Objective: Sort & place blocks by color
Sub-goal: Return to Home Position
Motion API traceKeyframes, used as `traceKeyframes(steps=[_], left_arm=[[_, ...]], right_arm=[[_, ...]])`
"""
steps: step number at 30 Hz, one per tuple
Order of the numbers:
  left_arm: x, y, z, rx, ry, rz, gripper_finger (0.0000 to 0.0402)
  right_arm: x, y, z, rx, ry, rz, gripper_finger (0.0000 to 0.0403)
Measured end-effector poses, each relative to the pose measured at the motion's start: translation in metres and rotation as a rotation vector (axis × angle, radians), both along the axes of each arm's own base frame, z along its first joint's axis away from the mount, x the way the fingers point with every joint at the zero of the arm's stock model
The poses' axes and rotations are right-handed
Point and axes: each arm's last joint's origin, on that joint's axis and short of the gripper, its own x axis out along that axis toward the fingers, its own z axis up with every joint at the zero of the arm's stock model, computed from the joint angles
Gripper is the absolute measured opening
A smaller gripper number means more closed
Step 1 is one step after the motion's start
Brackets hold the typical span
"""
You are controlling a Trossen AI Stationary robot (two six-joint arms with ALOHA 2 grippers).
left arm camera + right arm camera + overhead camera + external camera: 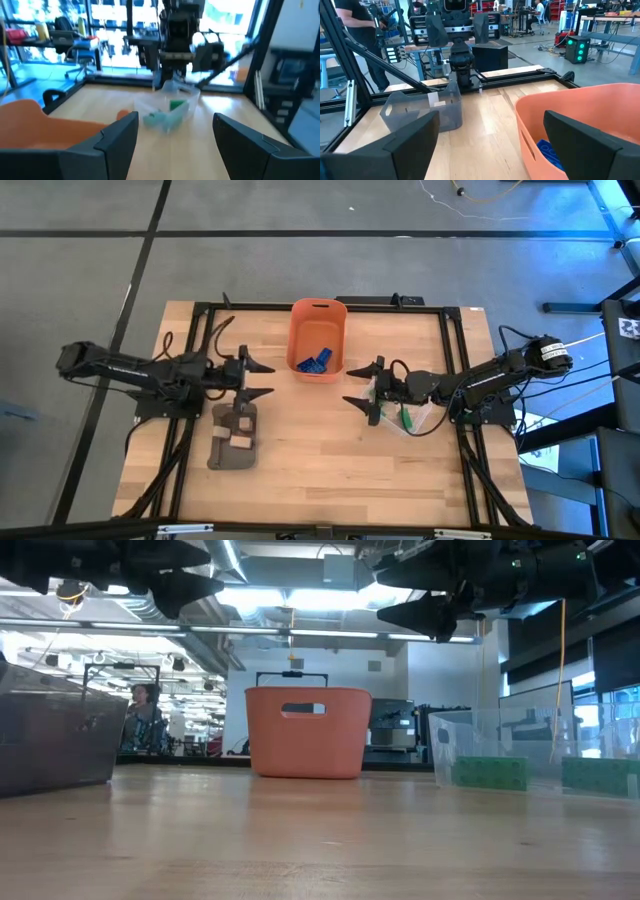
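Sorting looks done. Blue blocks [314, 362] in orange bin [318, 304], tan blocks [240, 442] in dark bin [220, 459], green blocks [407, 420] in clear bin [428, 416]. No loose block seen on worktop [320, 475]. Left pincer [266, 379] raised near dark bin's far end, fingers apart, empty. Right pincer [358, 386] raised just beside clear bin, fingers apart, empty. Step judged: return to rest pose. Next move calls for drawing left arm back slightly, right arm staying put.
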Motion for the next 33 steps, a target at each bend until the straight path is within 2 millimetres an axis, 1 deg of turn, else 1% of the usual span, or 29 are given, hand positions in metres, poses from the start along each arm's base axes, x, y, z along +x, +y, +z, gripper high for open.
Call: traceKeyframes(steps=[3, 6, 16, 23, 28, 30, 33], left_arm=[[-0.001, -0.002, -0.001, -0.012, -0.027, 0.013, 0.0248], [-0.001, -0.004, -0.002, -0.010, -0.027, 0.021, 0.0248], [-0.001, -0.004, -0.001, -0.010, -0.030, 0.042, 0.0248], [-0.001, -0.004, -0.008, -0.028, 0.038, 0.043, 0.0248], [-0.001, -0.004, -0.008, -0.066, 0.036, 0.039, 0.0247], [-0.004, -0.003, -0.007, -0.081, 0.026, 0.066, 0.0247], [-0.014, 0.000, -0.004, -0.050, 0.028, 0.113, 0.0247]], right_arm=[[0.000, 0.000, 0.000, -0.005, 0.001, 0.001, 0.0358], [0.000, 0.000, 0.000, -0.054, 0.008, 0.004, 0.0358], [0.000, -0.001, 0.001, -0.069, 0.003, -0.013, 0.0358], [0.000, 0.000, 0.001, -0.075, 0.004, 0.006, 0.0358], [0.000, 0.000, 0.000, -0.053, 0.008, 0.005, 0.0358], [0.000, 0.000, 0.000, -0.050, 0.007, 0.004, 0.0358], [0.000, 0.000, 0.000, -0.049, 0.011, 0.004, 0.0358]])
